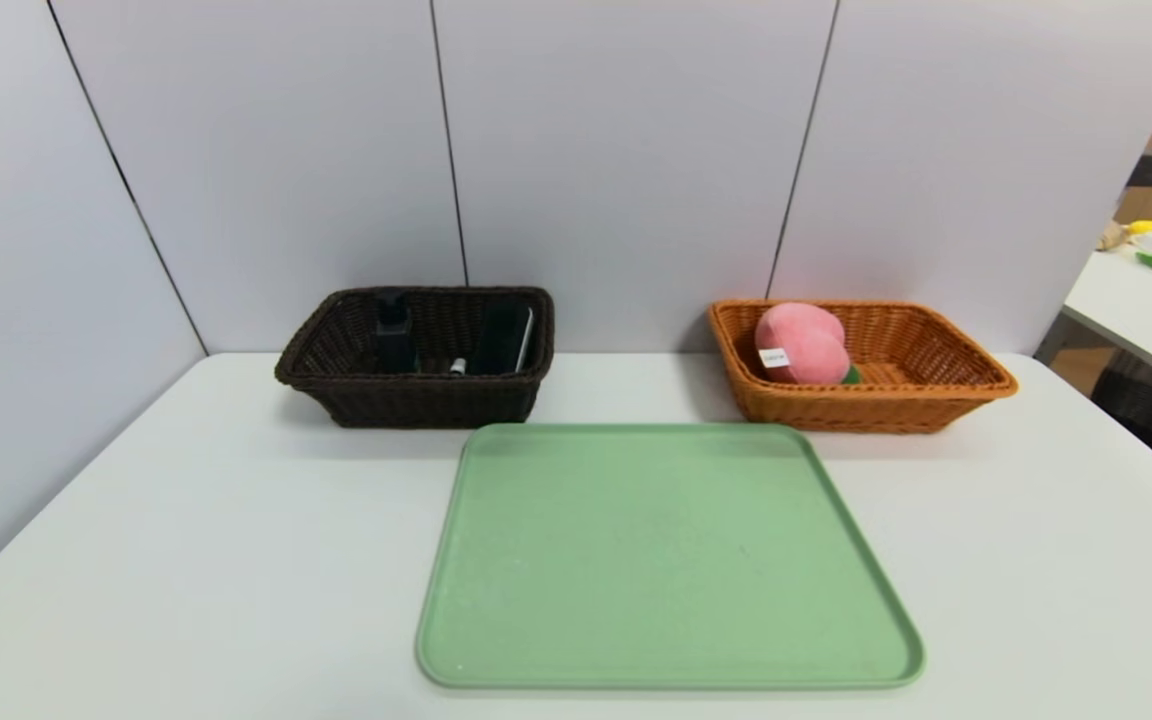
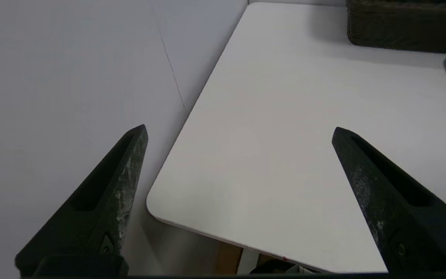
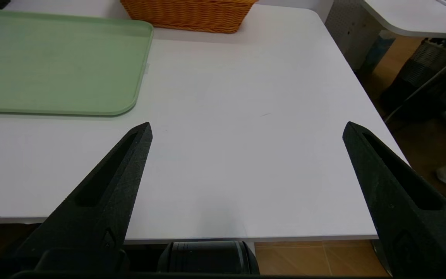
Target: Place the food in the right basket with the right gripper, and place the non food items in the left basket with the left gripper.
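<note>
Sorting appeared complete: the peach (image 1: 801,345) lay in the orange basket (image 1: 936,400), non-food items (image 1: 456,345) in the dark basket (image 1: 386,400). Left tool (image 2: 238,130) and right tool (image 3: 246,126) hung spread, holding nothing, off the counter (image 1: 136,550) edge.

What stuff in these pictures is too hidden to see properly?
- Head view: the things in the dark brown basket are half hidden by its front wall.
- Head view: the peach has its bottom hidden by the orange basket.
- Wrist views: both baskets are cut off at the edge.
</note>
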